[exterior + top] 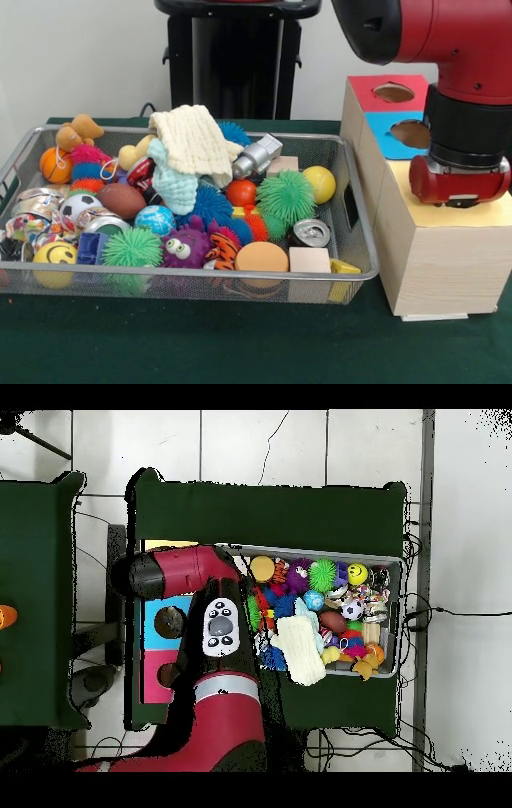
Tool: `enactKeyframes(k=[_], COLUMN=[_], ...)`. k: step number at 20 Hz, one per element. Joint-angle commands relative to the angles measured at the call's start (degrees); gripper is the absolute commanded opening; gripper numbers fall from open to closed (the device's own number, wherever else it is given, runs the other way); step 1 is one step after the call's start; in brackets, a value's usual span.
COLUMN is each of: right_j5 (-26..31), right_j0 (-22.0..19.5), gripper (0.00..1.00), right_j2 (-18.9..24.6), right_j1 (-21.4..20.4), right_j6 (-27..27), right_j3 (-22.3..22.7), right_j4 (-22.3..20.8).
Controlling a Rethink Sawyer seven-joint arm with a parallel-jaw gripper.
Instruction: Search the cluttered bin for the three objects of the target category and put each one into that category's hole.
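Observation:
The cluttered bin (364, 234), a wide silver wire mesh tray, holds several toys: a cream knitted cloth (192, 140), a green spiky ball (286, 194), a yellow ball (320, 182), a red ball (240, 192), a crushed can (310, 233) and a wooden block (309, 259). Right of it stands a wooden box with a red top and hole (394, 93), a blue top and hole (412, 132) and a yellow top (496, 214). My gripper (462, 200) reaches down through the hole in the yellow top, hidden under the red wrist. In the overhead view the arm (220, 624) covers the box (165, 622) beside the bin (396, 566).
The black pedestal (232, 56) stands behind the bin. A green cloth (240, 344) covers the table. A purple monster toy (186, 246) lies in the middle of the bin, and a smiley ball (54, 254) and a small basketball (54, 164) lie at the bin's left. A second green table (35, 594) shows in the overhead view.

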Motion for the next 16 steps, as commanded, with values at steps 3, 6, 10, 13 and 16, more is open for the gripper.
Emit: enactKeyframes(k=[3,6,10,13,16], right_j5=[-1.5,0.3,2.9,4.9,8.2], right_j0=[-7.9,-8.6,-8.4,-8.0,-7.2], gripper=[1.0,1.0,1.0,1.0,1.0], right_j2=[6.3,7.2,7.1,7.0,6.3], right_j1=[5.7,3.7,0.2,-3.9,-7.6], right_j6=[-2.9,-2.9,-1.9,-0.5,0.6], right_j3=[11.9,13.5,15.5,17.0,17.7], right_j4=[-4.9,-4.8,-4.5,-3.4,-2.2])
